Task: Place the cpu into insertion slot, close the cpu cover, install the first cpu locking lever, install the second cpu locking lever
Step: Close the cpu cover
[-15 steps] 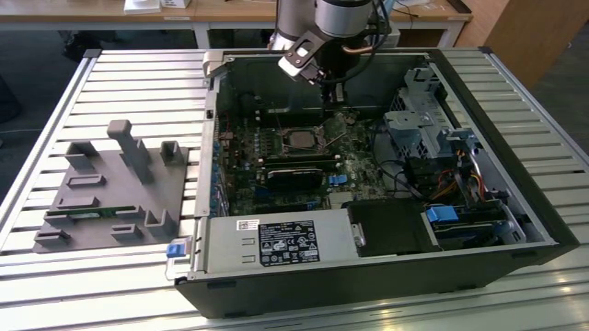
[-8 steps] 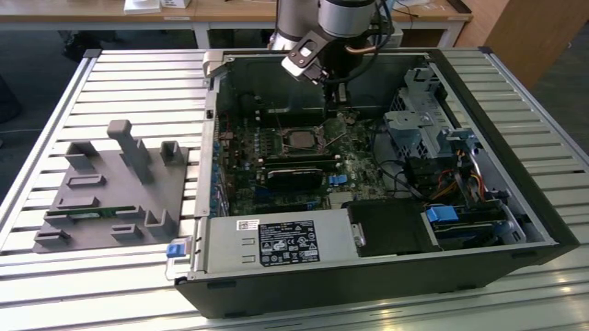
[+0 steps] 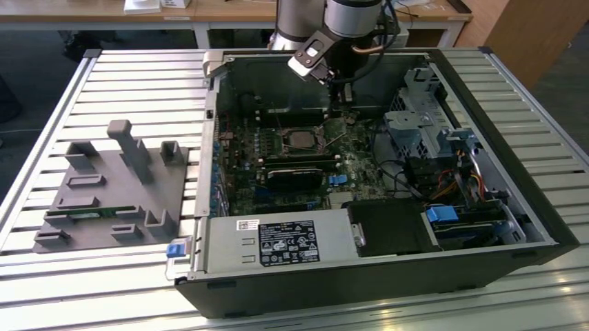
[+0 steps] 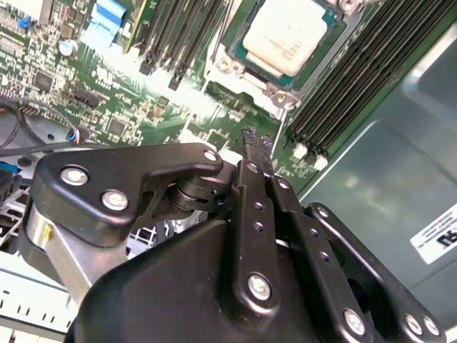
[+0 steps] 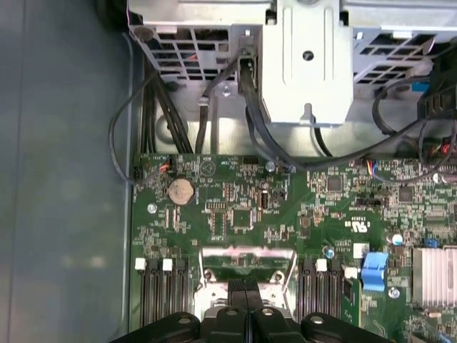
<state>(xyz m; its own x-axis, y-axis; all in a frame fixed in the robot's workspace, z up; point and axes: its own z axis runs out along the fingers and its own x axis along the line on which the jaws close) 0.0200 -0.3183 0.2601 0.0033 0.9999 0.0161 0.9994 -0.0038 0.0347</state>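
Square beige-metal cpu (image 4: pixel 285 34) sat flat in silvery-rimmed insertion slot (image 4: pixel 227 66). Arm hung vertical inside the case (image 3: pixel 368 286); black claw (image 4: pixel 253 139) fingers pressed together, just beside slot.

A silver-grey arm (image 3: pixel 299 24) is being observed; the matt black gripper (image 4: pixel 257 143) linkage is being held together by round silver screws (image 4: pixel 259 286)

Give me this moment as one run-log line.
gripper: shut, nothing seen held, tips beside insertion slot | cpu: seated in it
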